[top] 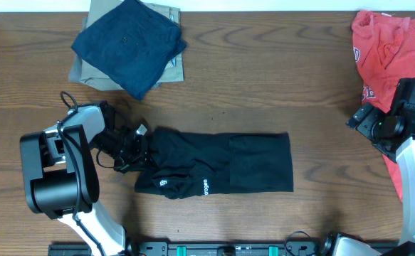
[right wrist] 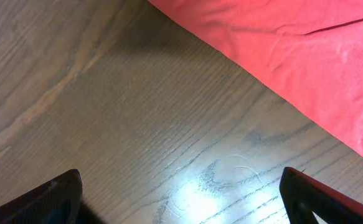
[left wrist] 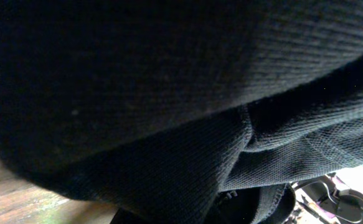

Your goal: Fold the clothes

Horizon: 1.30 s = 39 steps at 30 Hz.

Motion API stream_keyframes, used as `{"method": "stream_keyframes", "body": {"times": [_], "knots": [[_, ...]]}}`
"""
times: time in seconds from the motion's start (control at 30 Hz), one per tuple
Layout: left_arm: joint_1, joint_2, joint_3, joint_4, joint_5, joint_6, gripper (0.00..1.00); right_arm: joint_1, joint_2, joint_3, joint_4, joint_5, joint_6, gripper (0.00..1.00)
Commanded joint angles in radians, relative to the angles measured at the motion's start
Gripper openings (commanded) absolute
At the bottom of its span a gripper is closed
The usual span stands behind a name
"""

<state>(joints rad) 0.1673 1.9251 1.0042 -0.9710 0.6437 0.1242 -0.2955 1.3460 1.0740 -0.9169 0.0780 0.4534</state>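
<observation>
Black T-shirt [top: 221,165]: short-sleeved, folded into a long band, laid flat on the wooden table [top: 264,85] at front centre, long axis running left to right. Small white lettering and a small round white mark near the left end. Right end flat and squared; left end bunched and slightly raised.

Left gripper [top: 137,146]: at the shirt's left end, closed, pinching the bunched fabric. Left wrist view almost wholly filled with black knit cloth [left wrist: 169,93], a strip of tabletop showing at the lower left corner; fingers hidden by the cloth.

Right gripper [right wrist: 181,193]: spread wide, holding nothing, hanging over bare wood at the table's right side, well apart from the black shirt. Both fingertips visible at the bottom corners of the right wrist view.

Red garment [top: 389,50]: crumpled, at the far right corner, partly under the right arm, its edge just beyond the open fingers.

Navy folded garment [top: 129,46]: far left, stacked on a khaki folded garment [top: 86,71], near the left arm but clear of the black shirt.
</observation>
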Motion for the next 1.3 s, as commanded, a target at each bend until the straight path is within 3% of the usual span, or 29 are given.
{"method": "stream_keyframes", "body": {"times": [0.0,0.27,0.5,0.8,0.93,1.1,1.27], "knots": [[0.0,0.006,-0.005,-0.003,-0.015,-0.013,0.06,-0.005,-0.009,0.005,0.0,0.0,-0.006,0.99],[0.0,-0.069,0.09,-0.098,-0.33,-0.201,0.06,-0.005,-0.009,0.005,0.0,0.0,-0.006,0.99],[0.0,-0.203,0.201,-0.207,-0.425,-0.268,0.06,-0.005,-0.009,0.005,0.0,0.0,-0.006,0.99],[-0.004,-0.351,0.281,-0.336,-0.418,-0.269,0.06,-0.005,-0.009,0.005,0.0,0.0,-0.006,0.99],[-0.029,-0.402,0.285,-0.36,-0.35,-0.268,0.06,-0.005,-0.009,0.005,0.0,0.0,-0.006,0.99],[-0.112,-0.476,0.285,-0.324,-0.22,-0.272,0.06,-0.005,-0.009,0.005,0.0,0.0,-0.006,0.99],[-0.252,-0.519,0.285,-0.281,-0.206,-0.355,0.06,-0.005,-0.009,0.005,0.0,0.0,-0.006,0.99]]}}
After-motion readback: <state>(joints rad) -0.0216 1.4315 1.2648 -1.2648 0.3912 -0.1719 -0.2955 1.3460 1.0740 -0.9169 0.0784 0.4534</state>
